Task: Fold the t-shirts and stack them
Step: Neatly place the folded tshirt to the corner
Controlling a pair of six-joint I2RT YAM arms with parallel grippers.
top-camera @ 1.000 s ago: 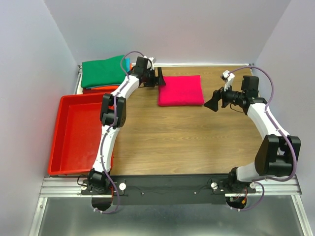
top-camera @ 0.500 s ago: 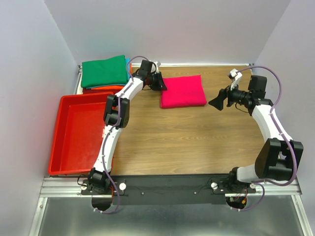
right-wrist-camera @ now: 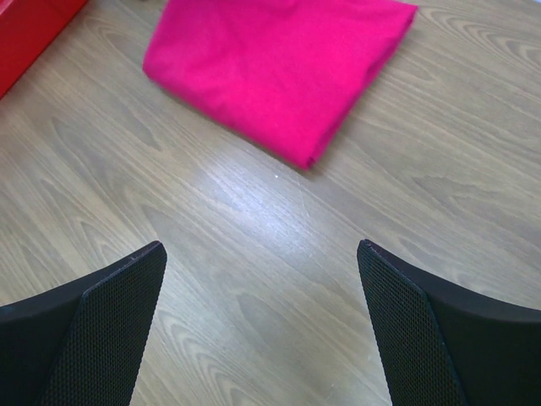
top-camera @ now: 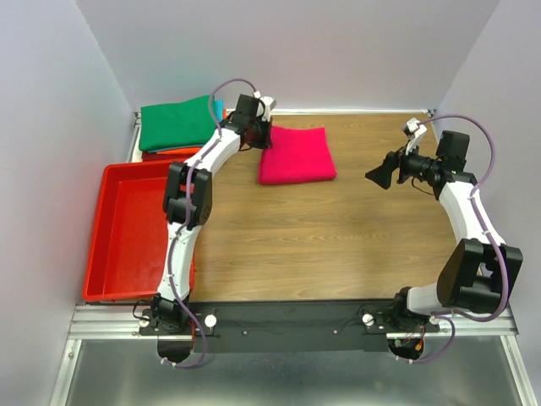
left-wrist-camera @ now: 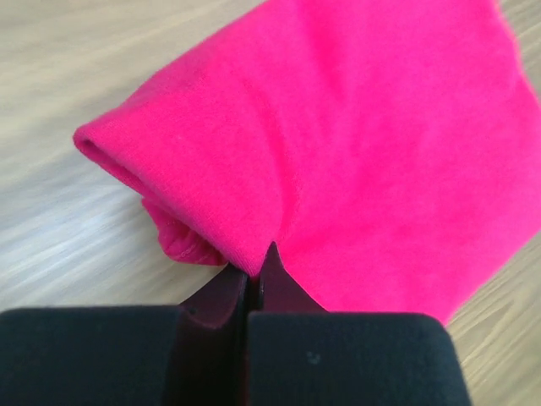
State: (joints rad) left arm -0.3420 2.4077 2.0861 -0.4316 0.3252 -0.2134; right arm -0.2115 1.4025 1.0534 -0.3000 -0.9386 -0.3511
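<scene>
Bright, even, diffuse light; top view sharp; only a thin soft shadow under the magenta-pink t-shirt [right-wrist-camera: 279, 68]; pale glare patch on the tabletop [right-wrist-camera: 241, 182]; left wrist view's wood streaked with blur.

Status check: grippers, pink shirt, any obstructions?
Left gripper shut on pink shirt edge. Right gripper open, apart from it. Green-topped stack back-left, nothing in the way.

— Any writing, labels or numbers to read here?
— None that I can make out. The pink shirt [top-camera: 294, 155], the red tray [top-camera: 135, 228] and the worktop [top-camera: 321, 228] show plain surfaces only.
— Small print or brand marks anywhere?
— Nothing legible in any view.
</scene>
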